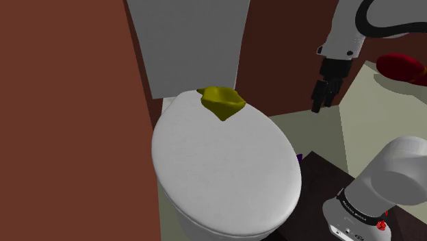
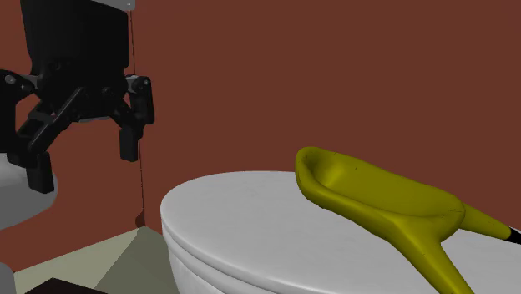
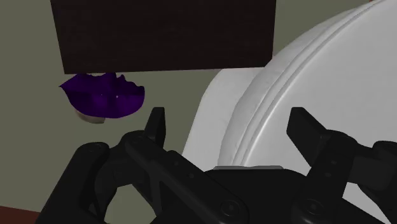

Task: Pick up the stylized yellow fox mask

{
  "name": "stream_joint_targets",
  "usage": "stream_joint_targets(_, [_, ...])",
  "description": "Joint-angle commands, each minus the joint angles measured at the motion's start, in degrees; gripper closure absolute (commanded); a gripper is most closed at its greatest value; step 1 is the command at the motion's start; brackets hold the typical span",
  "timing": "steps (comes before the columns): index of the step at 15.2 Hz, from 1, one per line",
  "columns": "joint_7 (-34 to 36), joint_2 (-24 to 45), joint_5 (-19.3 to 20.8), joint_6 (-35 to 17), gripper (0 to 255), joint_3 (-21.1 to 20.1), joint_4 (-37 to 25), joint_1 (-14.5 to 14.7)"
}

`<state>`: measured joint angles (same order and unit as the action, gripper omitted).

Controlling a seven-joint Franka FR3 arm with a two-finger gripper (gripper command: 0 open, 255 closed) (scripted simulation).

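claw hangs in the air, fingers pointing down, jaws apart with nothing between them. the second exterior view shows the same wide gap. yellow mask lies hollow side up on the white toilet lid, touching it at the lid's 12 o'clock end, just in front of the grey tank. in the shoulder view the claw is at 3 o'clock from the mask, well apart and off the lid's edge. in the second exterior view it is at 10 o'clock from the mask and above lid level. red-brown wall runs behind and beside the toilet. a red thing rests on a pale surface at 2 o'clock from the claw. in the wrist view a purple thing lies on the pale floor between the toilet and the dark stand, near both. the lid's rim shows between the fingers.
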<state>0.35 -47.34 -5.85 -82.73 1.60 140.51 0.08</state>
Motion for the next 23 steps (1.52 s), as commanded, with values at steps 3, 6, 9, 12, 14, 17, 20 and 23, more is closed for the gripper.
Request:
stream_joint_targets(3, [1.70,4.18,-0.20,-1.03,0,-2.60,-3.27,0.93])
stream_joint_targets(6, [4.34,10.59,0.10,-2.09,0,-6.35,-8.64,1.97])
stream_joint_targets(9, [7.18,17.17,1.14,-2.54,0,-9.99,-14.56,2.71])
stream_joint_targets(12, [10.25,23.99,2.94,-2.33,0,-13.53,-21.06,3.30])
stream_joint_targets(14, [12.45,28.73,4.58,-1.79,0,-15.83,-25.75,3.73])
stream_joint_targets(17, [15.94,36.21,7.75,-0.30,0,-19.16,-33.41,4.56])
stream_joint_targets(20, [19.57,44.30,11.80,2.16,0,-22.24,-41.99,5.95])
stream_joint_targets(23, [23.05,53.15,16.71,5.78,0,-24.69,-51.81,8.42])
